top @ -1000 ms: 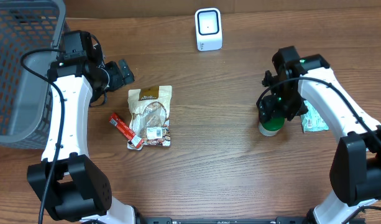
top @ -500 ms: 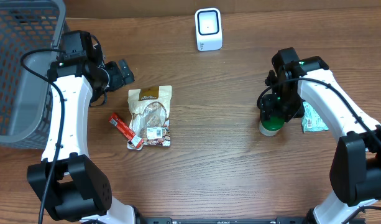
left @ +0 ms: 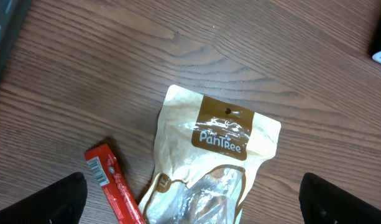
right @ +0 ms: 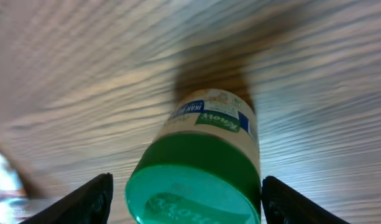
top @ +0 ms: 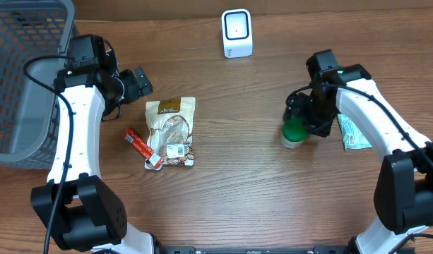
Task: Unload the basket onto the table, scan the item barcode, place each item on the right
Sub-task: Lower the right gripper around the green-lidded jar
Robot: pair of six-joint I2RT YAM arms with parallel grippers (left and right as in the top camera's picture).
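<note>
- Okay, the task item is the white jar with a green lid [top: 292, 132]. It sits right of centre, on the near side of the white box-shaped barcode scanner [top: 236, 33] and well apart from it.
- The right fingers [right: 78, 202] stand one on each side of that green lid, spread fairly wide. The wrist view is blurred, so I cannot tell whether they press it.
- Just right of those fingers, a flat pale-green packet [top: 356, 134] lies on the brown wooden tabletop [top: 244, 190].
- Over on the left, the left fingers [left: 53, 202] are spread wide with nothing between them, hanging above the tabletop.
- Below them lies a beige snack pouch with a brown label [left: 215, 162], and a red stick-shaped packet [left: 112, 186] sits just beside its left edge.
- At the far left stands a grey mesh basket [top: 18, 85].
</note>
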